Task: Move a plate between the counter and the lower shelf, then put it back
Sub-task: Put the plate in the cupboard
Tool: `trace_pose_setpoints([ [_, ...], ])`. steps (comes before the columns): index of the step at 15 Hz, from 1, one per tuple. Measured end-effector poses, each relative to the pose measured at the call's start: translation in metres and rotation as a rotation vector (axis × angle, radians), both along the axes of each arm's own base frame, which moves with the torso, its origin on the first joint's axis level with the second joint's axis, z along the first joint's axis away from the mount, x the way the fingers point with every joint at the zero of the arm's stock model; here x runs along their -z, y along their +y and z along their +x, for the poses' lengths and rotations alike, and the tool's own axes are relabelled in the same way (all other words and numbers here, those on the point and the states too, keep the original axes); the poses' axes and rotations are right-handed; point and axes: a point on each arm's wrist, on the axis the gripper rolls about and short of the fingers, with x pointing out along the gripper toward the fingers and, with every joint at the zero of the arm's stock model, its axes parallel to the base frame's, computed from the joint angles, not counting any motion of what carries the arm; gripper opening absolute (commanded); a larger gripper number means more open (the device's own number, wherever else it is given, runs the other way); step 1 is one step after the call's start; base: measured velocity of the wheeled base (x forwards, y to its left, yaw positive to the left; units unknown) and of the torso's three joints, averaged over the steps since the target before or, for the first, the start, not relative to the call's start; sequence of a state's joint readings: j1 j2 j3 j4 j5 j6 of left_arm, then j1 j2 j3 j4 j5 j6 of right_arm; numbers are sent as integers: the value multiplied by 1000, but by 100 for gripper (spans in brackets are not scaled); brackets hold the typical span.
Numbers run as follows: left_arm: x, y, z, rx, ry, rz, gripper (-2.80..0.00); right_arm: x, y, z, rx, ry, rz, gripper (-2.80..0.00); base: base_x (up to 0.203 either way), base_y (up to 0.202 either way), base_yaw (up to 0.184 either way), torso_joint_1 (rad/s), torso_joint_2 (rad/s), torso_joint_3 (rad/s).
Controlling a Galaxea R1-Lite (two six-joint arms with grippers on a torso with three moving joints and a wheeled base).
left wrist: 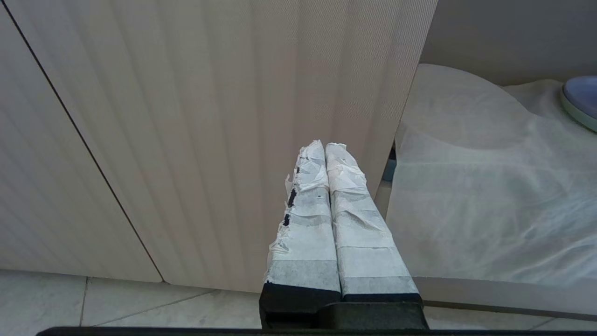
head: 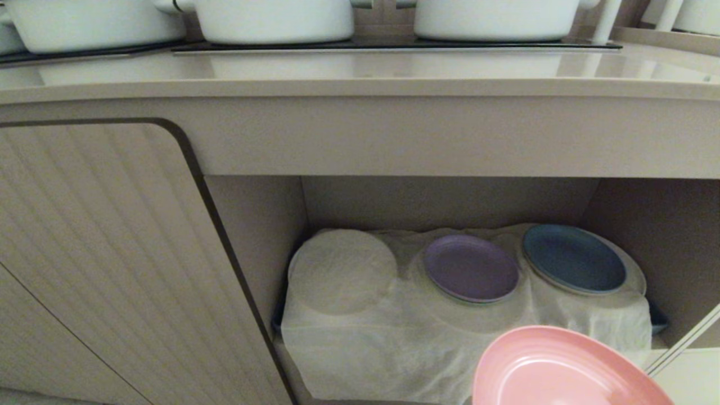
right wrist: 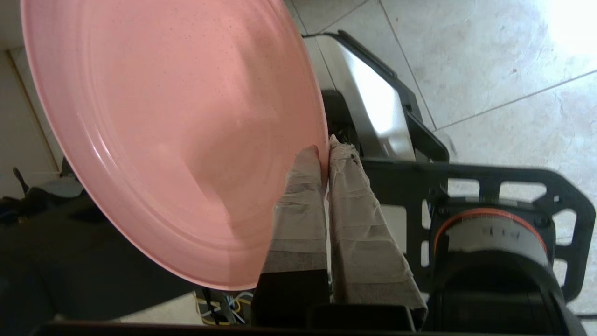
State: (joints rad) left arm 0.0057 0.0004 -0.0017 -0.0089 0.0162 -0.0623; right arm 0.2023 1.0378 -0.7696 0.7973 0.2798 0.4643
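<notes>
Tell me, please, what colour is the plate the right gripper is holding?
Pink: the plate pinched at its rim by the right gripper, best seen in the right wrist view.

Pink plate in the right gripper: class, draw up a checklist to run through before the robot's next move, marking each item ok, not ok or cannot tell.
1. Right gripper shut on the pink plate's rim: ok.
2. Plate free of the lower shelf and the counter: ok, it is held in front of the shelf.
3. Bare patch on the white cloth in front of the purple plate and blue plate: ok.
4. Counter's front strip bare before the white pots: ok.
5. Left gripper shut and out of the way, by the ribbed cabinet door: ok.
6. Grip firm enough: cannot tell.
</notes>
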Motion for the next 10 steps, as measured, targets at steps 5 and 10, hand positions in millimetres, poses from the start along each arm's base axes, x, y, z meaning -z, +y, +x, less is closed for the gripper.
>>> trace_pose_setpoints([
  [5, 0, 0, 0, 0, 0, 0, -280, 3, 5, 26, 0, -4, -3, -280, 0, 0, 0, 0, 0, 0],
  [10, 0, 0, 0, 0, 0, 0, -280, 16, 11, 56, 1, 27, -9, -280, 0, 0, 0, 0, 0, 0],
])
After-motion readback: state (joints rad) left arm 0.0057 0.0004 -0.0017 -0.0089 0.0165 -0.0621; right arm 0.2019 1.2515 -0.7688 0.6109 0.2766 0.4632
